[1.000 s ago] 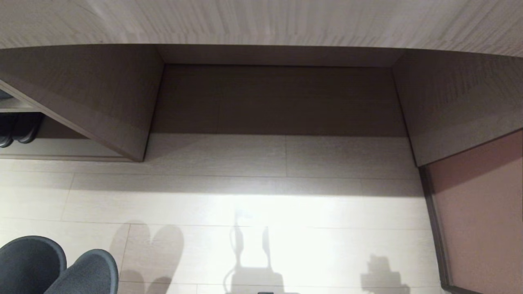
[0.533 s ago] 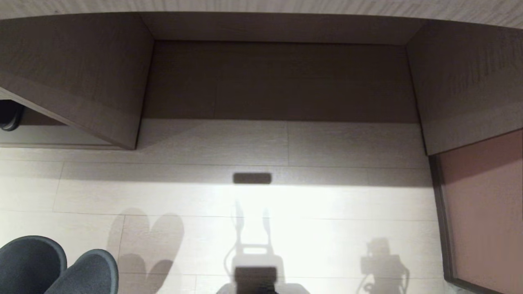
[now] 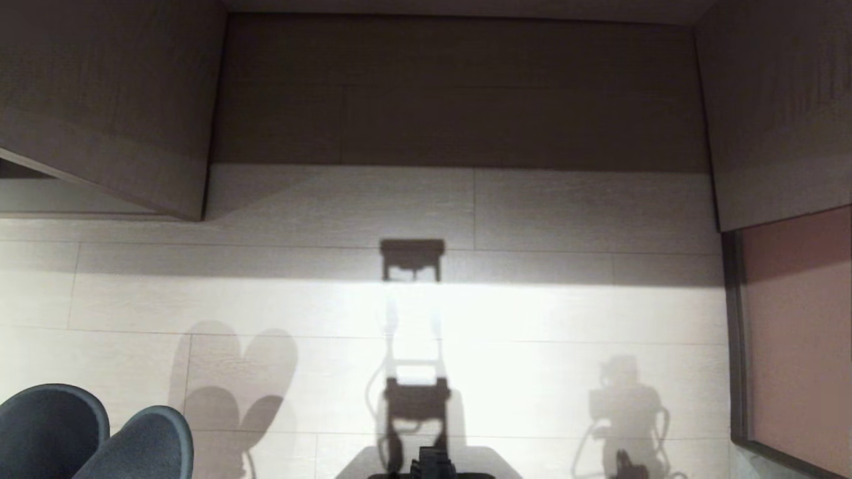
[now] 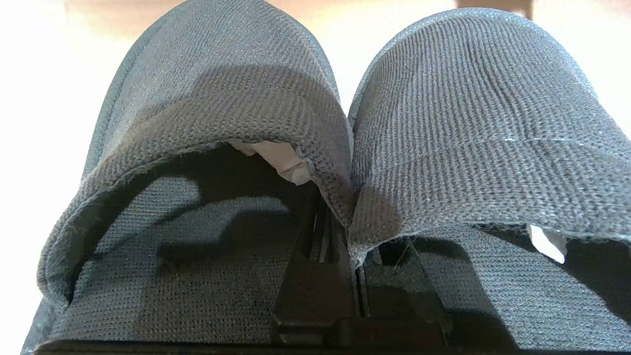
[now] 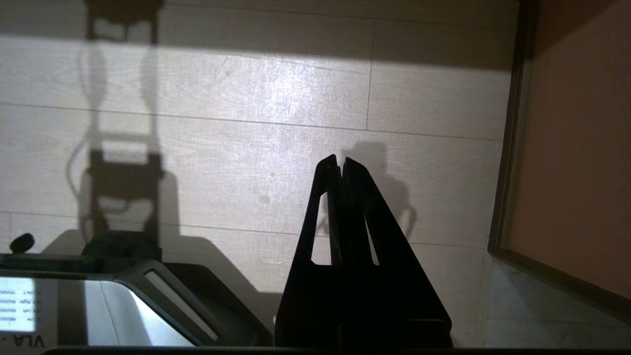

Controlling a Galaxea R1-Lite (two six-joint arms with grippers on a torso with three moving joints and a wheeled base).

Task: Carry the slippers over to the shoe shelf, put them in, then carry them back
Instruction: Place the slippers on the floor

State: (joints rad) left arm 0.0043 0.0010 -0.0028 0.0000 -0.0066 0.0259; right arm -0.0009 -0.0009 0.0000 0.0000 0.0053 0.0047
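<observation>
The slippers [image 3: 86, 436], charcoal fabric with rounded toes, show at the bottom left corner of the head view, toes forward, held above the pale floor. In the left wrist view the slippers [image 4: 443, 123] fill the picture side by side. My left gripper [image 4: 340, 222] is shut on their two inner edges, pinched together between its black fingers [image 4: 315, 291]. Only the pale base board of the shoe shelf [image 3: 66, 198] shows at the far left edge. My right gripper [image 5: 340, 165] hangs shut and empty over the floor.
Straight ahead is the wide, dark desk knee recess [image 3: 459, 93], flanked by wood-grain side panels [image 3: 106, 106]. A brown panel with a dark frame [image 3: 799, 332] stands at the right. My own base [image 5: 74, 296] shows low in the right wrist view. Shadows fall on the floor.
The head view has tipped downward: the desk top and the dark pair in the shelf have slid out of the picture. The slippers keep their place in it.
</observation>
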